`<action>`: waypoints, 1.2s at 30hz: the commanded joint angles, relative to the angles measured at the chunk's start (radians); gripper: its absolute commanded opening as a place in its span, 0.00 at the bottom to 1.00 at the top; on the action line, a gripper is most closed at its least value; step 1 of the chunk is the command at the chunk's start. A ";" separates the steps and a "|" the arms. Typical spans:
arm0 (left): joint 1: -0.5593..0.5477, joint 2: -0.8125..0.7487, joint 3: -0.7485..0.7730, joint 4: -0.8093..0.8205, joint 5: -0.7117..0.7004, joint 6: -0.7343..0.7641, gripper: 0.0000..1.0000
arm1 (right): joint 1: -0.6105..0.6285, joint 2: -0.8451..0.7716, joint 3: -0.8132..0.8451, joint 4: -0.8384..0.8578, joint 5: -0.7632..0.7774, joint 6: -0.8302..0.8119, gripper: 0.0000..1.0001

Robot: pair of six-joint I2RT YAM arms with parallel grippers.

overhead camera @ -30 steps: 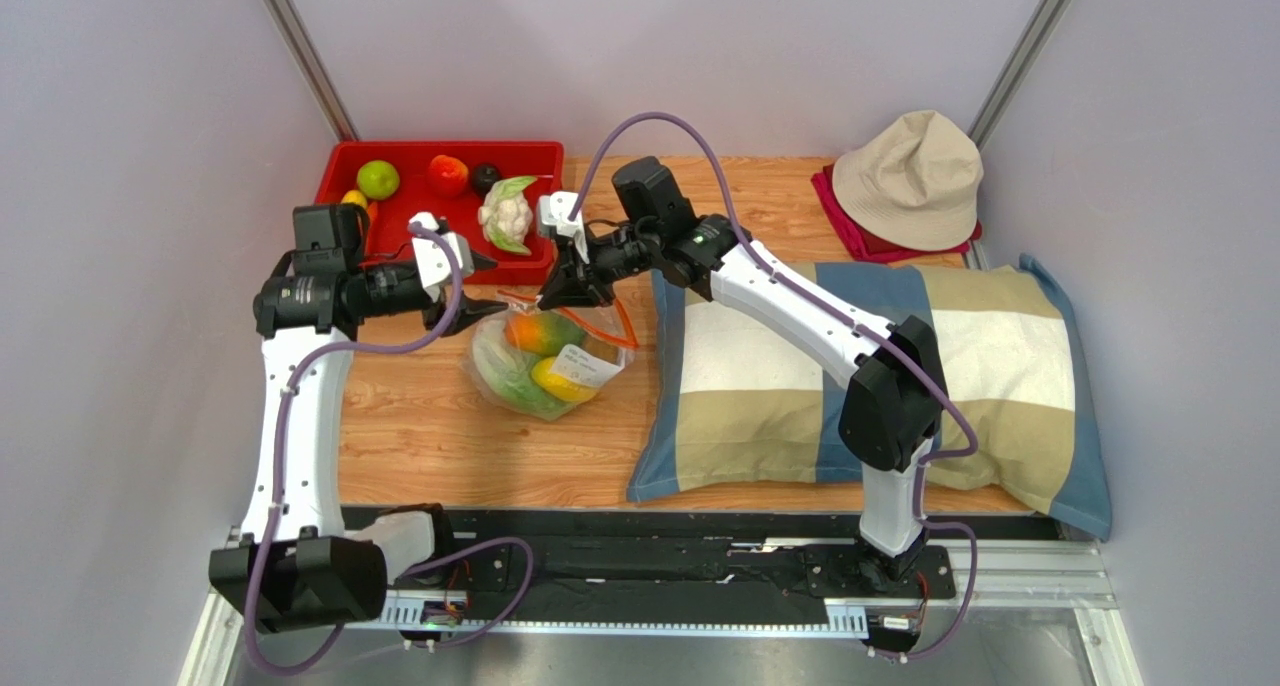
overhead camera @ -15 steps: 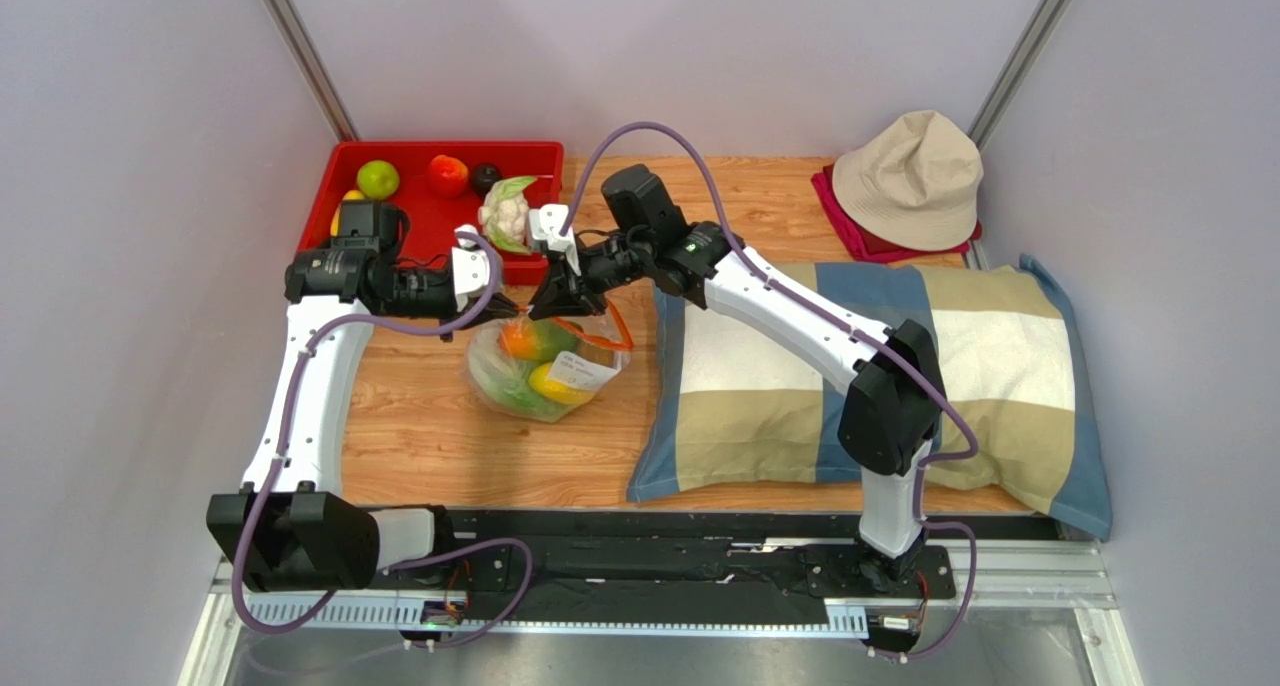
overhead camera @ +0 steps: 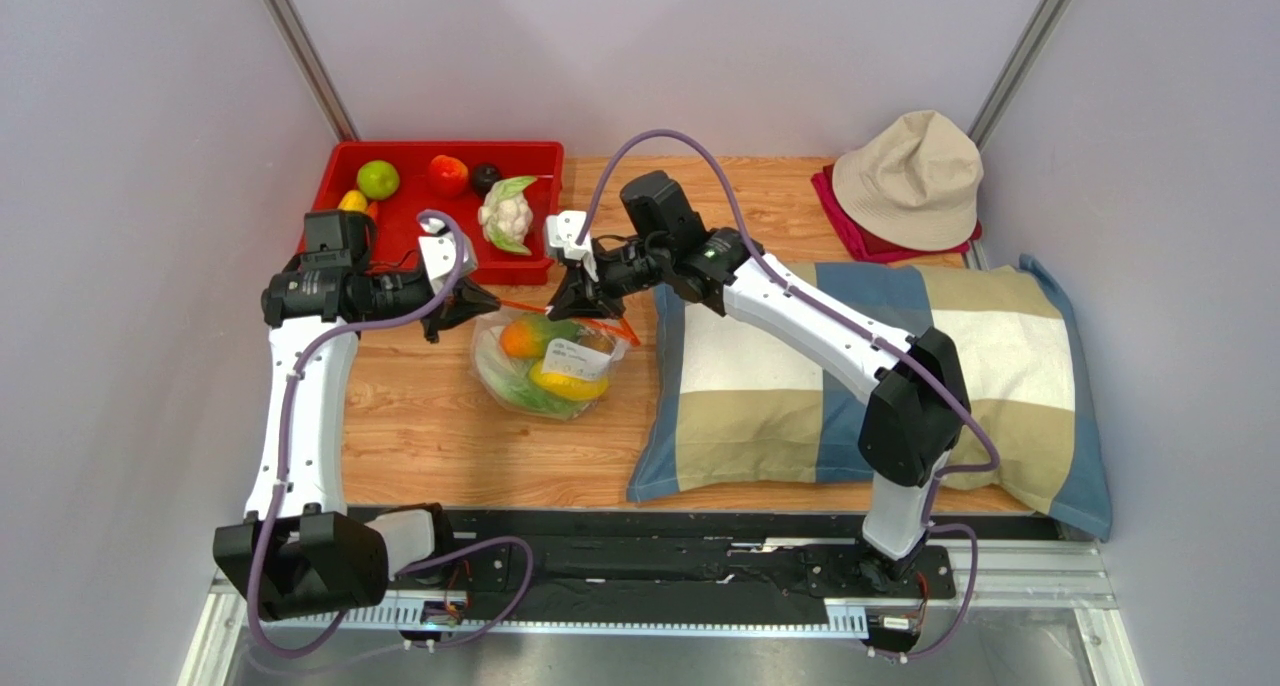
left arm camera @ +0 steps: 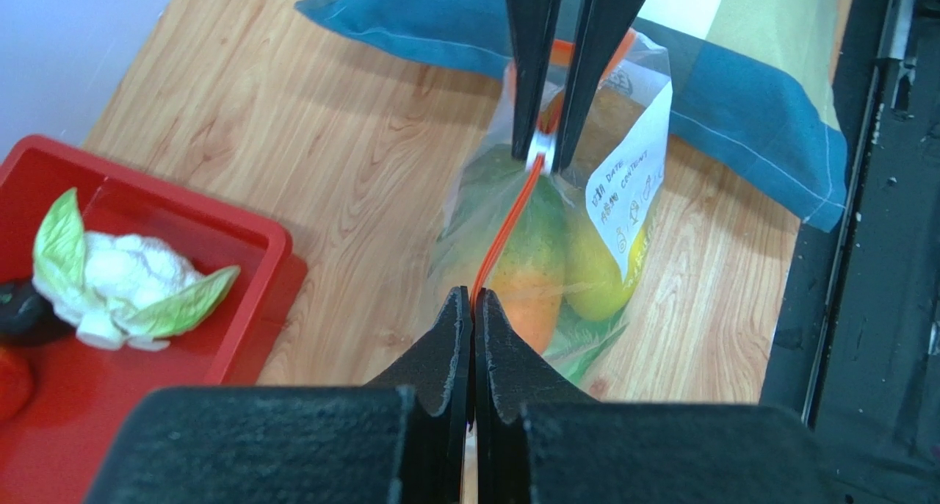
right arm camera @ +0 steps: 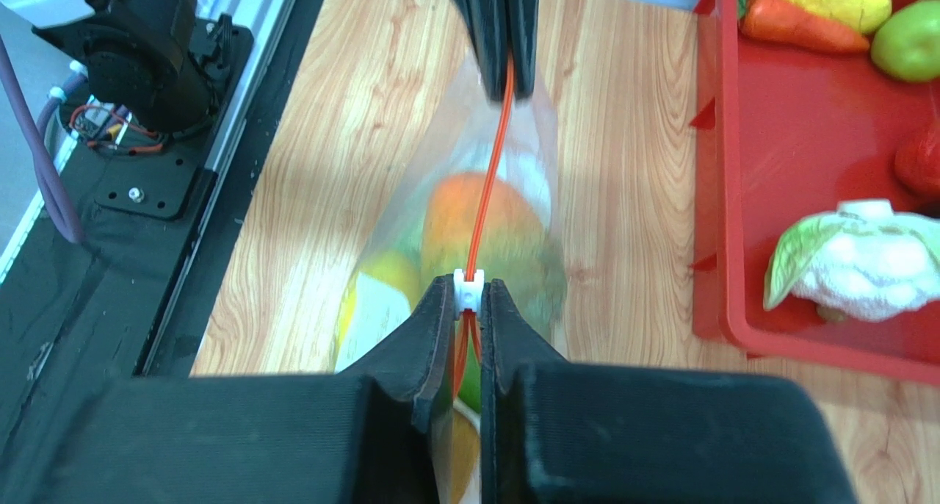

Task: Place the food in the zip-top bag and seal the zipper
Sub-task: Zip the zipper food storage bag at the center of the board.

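The zip-top bag (overhead camera: 549, 359) is held up by its top over the wooden table, holding food: an orange piece (left arm camera: 530, 289), a yellow piece (left arm camera: 596, 273) and green leaves. Its orange-red zipper (right arm camera: 487, 184) is stretched taut between both grippers. My left gripper (left arm camera: 473, 295) is shut on the strip's left end, at the bag's left side (overhead camera: 483, 298). My right gripper (right arm camera: 470, 291) is shut on the white slider tab (right arm camera: 470, 285) partway along the zipper. More food sits in the red tray (overhead camera: 436, 149): a cauliflower (overhead camera: 508, 214), a green ball (overhead camera: 377, 179), a red piece (overhead camera: 448, 173), a dark one (overhead camera: 486, 178).
A checked pillow (overhead camera: 902, 371) lies right of the bag, its near corner close to the bag. A beige hat (overhead camera: 914, 176) rests on a red cloth at the back right. Bare wood shows in front of the bag.
My left gripper came in from the left, closed on the zipper's end and drew it back leftward, tightening the strip. The right gripper kept its hold on the slider and shifted slightly right.
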 commanded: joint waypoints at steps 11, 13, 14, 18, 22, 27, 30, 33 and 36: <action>0.142 -0.038 -0.032 0.195 0.006 -0.069 0.00 | -0.120 -0.124 -0.095 -0.312 0.053 -0.163 0.00; 0.149 -0.029 -0.032 0.204 0.006 -0.073 0.00 | -0.136 -0.138 -0.112 -0.351 0.058 -0.179 0.00; 0.155 -0.026 -0.030 0.207 0.006 -0.078 0.00 | -0.140 -0.147 -0.129 -0.362 0.062 -0.194 0.00; 0.162 -0.007 -0.018 0.215 0.004 -0.069 0.00 | -0.171 -0.159 -0.145 -0.404 0.079 -0.219 0.00; 0.170 0.013 -0.001 0.202 0.004 -0.049 0.00 | -0.203 -0.161 -0.132 -0.480 0.096 -0.255 0.00; 0.175 0.033 0.010 0.198 0.001 -0.044 0.00 | -0.229 -0.170 -0.129 -0.539 0.112 -0.291 0.00; 0.175 0.037 0.007 0.202 0.000 -0.046 0.00 | -0.234 -0.170 -0.126 -0.551 0.119 -0.294 0.00; 0.176 0.034 0.013 0.201 0.009 -0.056 0.00 | -0.234 -0.164 -0.096 -0.554 0.101 -0.283 0.00; 0.176 0.030 0.048 0.108 0.029 -0.001 0.00 | -0.232 -0.156 -0.027 -0.617 0.048 -0.258 0.00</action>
